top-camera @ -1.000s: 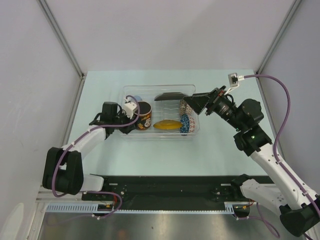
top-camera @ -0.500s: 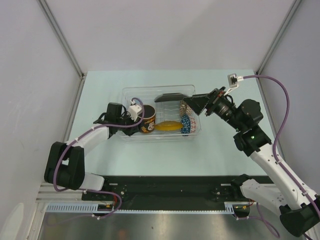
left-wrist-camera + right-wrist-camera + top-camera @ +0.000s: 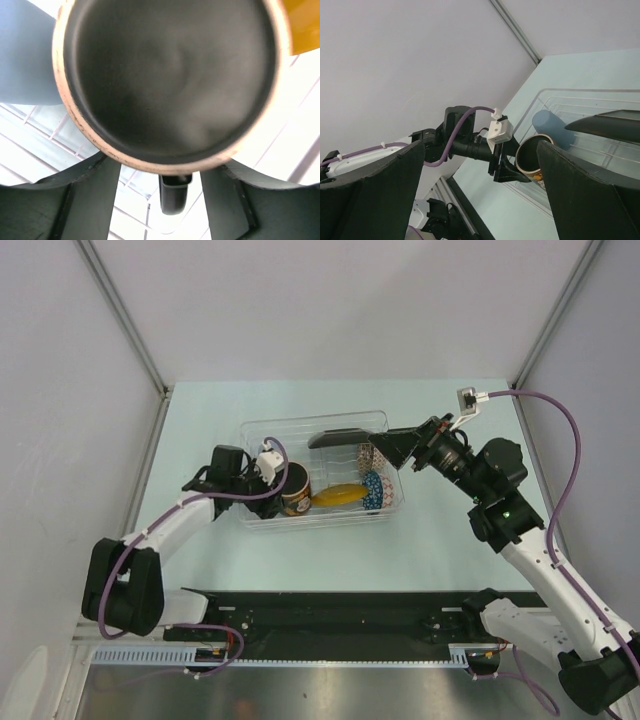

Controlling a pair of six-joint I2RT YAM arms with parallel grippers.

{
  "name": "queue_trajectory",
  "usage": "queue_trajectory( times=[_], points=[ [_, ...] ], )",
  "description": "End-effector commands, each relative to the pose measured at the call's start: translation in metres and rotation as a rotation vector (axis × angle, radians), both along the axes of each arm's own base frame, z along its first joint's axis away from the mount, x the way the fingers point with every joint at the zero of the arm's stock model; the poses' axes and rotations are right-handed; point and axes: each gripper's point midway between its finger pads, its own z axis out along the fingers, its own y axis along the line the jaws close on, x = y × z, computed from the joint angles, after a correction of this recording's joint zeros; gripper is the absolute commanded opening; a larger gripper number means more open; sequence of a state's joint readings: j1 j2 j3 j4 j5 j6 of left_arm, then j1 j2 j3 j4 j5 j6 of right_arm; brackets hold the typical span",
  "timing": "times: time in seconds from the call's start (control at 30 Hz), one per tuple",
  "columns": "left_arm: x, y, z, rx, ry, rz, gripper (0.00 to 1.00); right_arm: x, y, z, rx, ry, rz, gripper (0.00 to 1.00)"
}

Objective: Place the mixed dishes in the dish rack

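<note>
Mug (image 3: pixel 170 80) sits between my opening left fingers (image 3: pixel 85 200) toward eight o'clock inside the rack (image 3: pixel 300 423); my right fingers (image 3: pixel 380 195) hang spread, empty.

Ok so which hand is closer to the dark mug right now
Left. The left hand has the dark mug between its fingers in the dish rack's left part; the right hand is at the rack's right end, apart from the mug.

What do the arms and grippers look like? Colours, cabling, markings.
Left arm and right arm: white links, black joints. A purple cable runs along each; the right one's reaches a small white box. Green light on the right arm. Left gripper and right gripper: broad black fingers. No markings readable.
</note>
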State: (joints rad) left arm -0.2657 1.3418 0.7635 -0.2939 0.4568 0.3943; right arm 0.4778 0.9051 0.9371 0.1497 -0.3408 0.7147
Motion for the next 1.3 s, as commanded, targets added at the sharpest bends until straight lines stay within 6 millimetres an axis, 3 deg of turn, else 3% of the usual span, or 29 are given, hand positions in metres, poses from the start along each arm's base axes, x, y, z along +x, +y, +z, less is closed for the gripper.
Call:
queue_trajectory(
  times=[0.0,0.2,0.4,0.43,0.5,0.53,0.6,0.67,0.8,1.0,1.27],
  points=[
    [-0.004,-0.003,0.026,-0.018,-0.047,-0.031,0.67,-0.002,-0.002,0.007,0.017,-0.018,0.005,1.00],
    [-0.008,-0.008,0.056,-0.066,-0.045,-0.028,0.67,0.006,-0.005,-0.008,-0.027,0.016,-0.028,1.00],
    [-0.007,-0.018,0.122,-0.158,-0.096,-0.005,0.68,0.024,-0.012,-0.045,-0.157,0.076,-0.108,1.00],
    [-0.004,-0.019,0.143,-0.177,-0.134,-0.002,0.68,0.027,-0.016,-0.066,-0.210,0.145,-0.133,1.00],
    [-0.005,-0.016,0.158,-0.183,-0.135,0.031,0.69,0.032,-0.023,-0.088,-0.273,0.240,-0.175,1.00],
    [-0.004,-0.016,0.179,-0.197,-0.173,0.038,0.70,0.032,-0.025,-0.096,-0.295,0.268,-0.182,1.00],
    [-0.006,-0.010,0.199,-0.201,-0.190,0.083,0.71,0.032,-0.030,-0.113,-0.350,0.320,-0.210,1.00],
    [-0.012,-0.006,0.214,-0.207,-0.213,0.110,0.72,0.024,-0.026,-0.117,-0.414,0.290,-0.200,1.00],
    [-0.026,0.011,0.223,-0.176,-0.227,0.179,0.72,0.010,-0.032,-0.127,-0.582,0.261,-0.272,1.00],
    [-0.045,0.026,0.224,-0.178,-0.230,0.239,0.77,-0.012,-0.023,-0.129,-0.643,0.266,-0.240,1.00],
    [-0.055,0.029,0.226,-0.223,-0.241,0.281,0.81,-0.028,-0.020,-0.108,-0.638,0.190,-0.256,1.00]
  ],
)
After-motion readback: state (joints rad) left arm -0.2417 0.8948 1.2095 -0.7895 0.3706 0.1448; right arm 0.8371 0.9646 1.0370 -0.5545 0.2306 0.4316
